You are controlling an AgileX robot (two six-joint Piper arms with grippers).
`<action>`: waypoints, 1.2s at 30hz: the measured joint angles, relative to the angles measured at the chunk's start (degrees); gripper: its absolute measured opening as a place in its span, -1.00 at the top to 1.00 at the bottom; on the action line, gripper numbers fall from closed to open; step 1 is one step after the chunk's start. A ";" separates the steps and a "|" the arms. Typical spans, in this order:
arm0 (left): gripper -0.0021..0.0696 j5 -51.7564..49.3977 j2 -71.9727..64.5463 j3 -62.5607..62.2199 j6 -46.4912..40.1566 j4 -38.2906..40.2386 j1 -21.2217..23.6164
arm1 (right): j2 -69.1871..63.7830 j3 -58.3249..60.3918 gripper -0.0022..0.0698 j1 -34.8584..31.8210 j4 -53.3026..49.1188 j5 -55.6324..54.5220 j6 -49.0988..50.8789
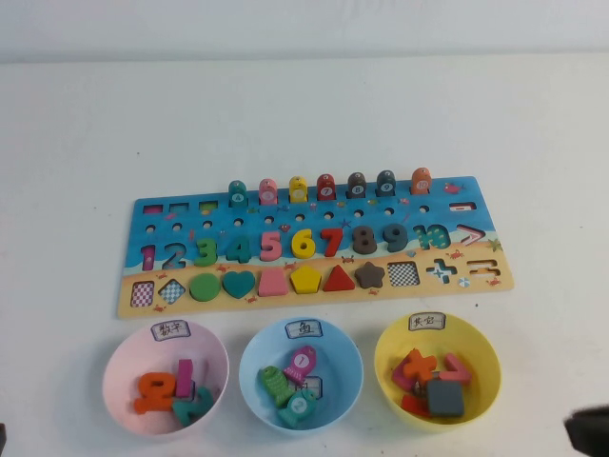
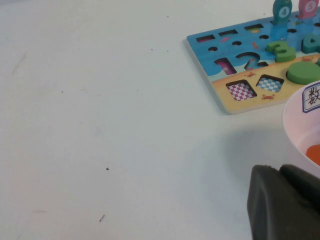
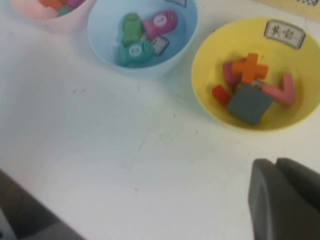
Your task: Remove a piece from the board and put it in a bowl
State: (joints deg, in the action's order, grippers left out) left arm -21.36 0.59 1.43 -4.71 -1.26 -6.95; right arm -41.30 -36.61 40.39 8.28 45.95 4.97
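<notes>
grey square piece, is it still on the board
No, the grey square piece lies in the yellow bowl, off the board.

Three bowls point(image 1: 301, 381) crowd board's point(image 1: 314, 238) near edge; elsewhere seemingly open.

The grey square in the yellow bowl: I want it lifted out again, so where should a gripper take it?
Come from above, gripping two opposite flat edges of the grey square. It lies tilted on top of other pieces in the yellow bowl, upper face exposed. The right gripper is nearest; the left gripper sits by the pink bowl.
</notes>
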 joint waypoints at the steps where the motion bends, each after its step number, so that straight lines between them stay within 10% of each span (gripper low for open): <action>1: 0.95 0.00 0.00 0.00 0.00 0.00 0.00 | 1.23 0.11 0.98 0.00 0.20 1.60 0.00; 10: 0.95 0.00 0.00 0.00 0.00 0.00 0.00 | 6.13 0.29 0.98 0.00 0.24 10.34 -0.25; 17: 0.95 0.00 0.00 0.00 0.00 0.00 0.00 | 6.40 5.58 0.98 -1.25 -6.55 -2.45 -0.25; 36: 0.95 0.00 0.00 0.00 0.00 0.00 0.00 | 32.14 38.02 0.99 -39.02 -3.88 -37.91 -0.35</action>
State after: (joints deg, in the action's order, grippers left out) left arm -21.36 0.59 1.43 -4.71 -1.26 -6.95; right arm -9.15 1.41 1.37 4.40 8.03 4.62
